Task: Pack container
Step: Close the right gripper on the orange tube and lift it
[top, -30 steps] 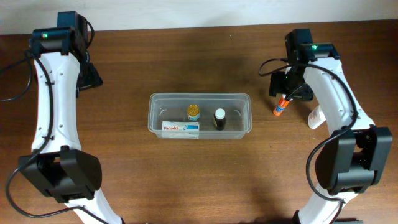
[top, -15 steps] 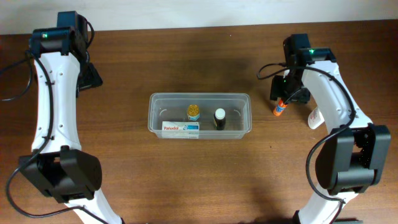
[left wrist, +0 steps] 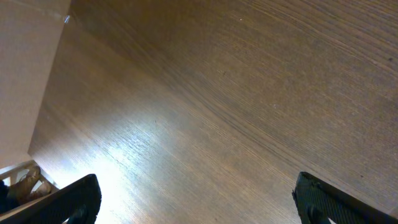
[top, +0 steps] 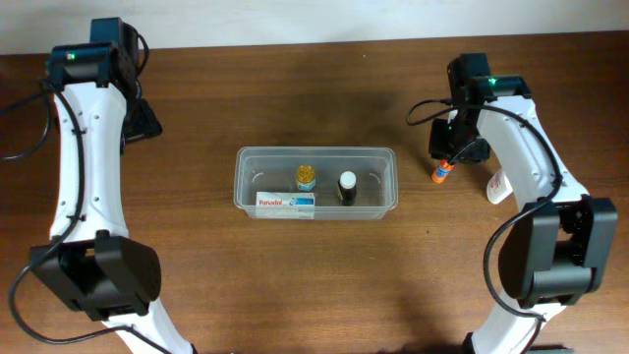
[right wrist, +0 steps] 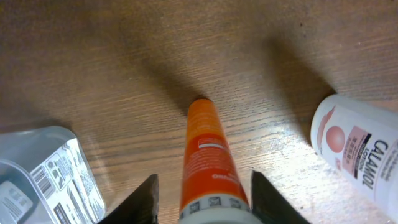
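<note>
Right pincer [right wrist: 204, 186] is narrowing around orange tube [right wrist: 205, 143] since earlier — straddling, not yet pinching; should be centring. Left pincer [left wrist: 199, 202] spread.

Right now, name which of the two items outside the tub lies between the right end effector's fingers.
The orange tube, not the white Calamol bottle standing beside it.

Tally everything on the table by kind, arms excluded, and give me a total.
Tub: 1
Box: 1
Bottles: 3 (gold-capped bottle, white-capped bottle, white bottle)
Orange tube: 1
Total: 6
</note>
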### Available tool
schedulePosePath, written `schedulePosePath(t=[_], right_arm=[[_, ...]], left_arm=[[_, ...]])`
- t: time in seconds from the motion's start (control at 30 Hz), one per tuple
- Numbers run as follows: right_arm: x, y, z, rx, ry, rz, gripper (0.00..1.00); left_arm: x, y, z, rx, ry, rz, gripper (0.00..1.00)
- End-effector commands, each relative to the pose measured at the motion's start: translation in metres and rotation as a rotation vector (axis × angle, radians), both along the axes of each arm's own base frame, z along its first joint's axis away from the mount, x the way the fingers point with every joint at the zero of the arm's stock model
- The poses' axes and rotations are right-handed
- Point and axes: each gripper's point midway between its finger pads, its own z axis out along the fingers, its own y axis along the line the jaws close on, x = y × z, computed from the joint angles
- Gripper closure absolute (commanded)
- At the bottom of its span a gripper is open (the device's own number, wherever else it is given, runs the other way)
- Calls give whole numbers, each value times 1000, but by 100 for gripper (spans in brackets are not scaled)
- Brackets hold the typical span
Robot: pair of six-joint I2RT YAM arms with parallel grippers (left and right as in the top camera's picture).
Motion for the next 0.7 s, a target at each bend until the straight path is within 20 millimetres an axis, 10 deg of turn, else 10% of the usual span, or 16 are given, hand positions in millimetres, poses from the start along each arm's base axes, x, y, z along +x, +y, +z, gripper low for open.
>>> schedulePosePath(t=[0.0, 0.4, 0.67], right_arm=[[-3, -1, -4, 2, 14, -4, 66], [-1, -1, 1, 2, 5, -4, 78], [5, 0, 46, 3, -43, 0, 78]], left_arm=[[-1, 2, 4, 14, -11, 9, 1], [-1, 2, 4, 14, -11, 9, 1], [-1, 2, 4, 14, -11, 9, 1]])
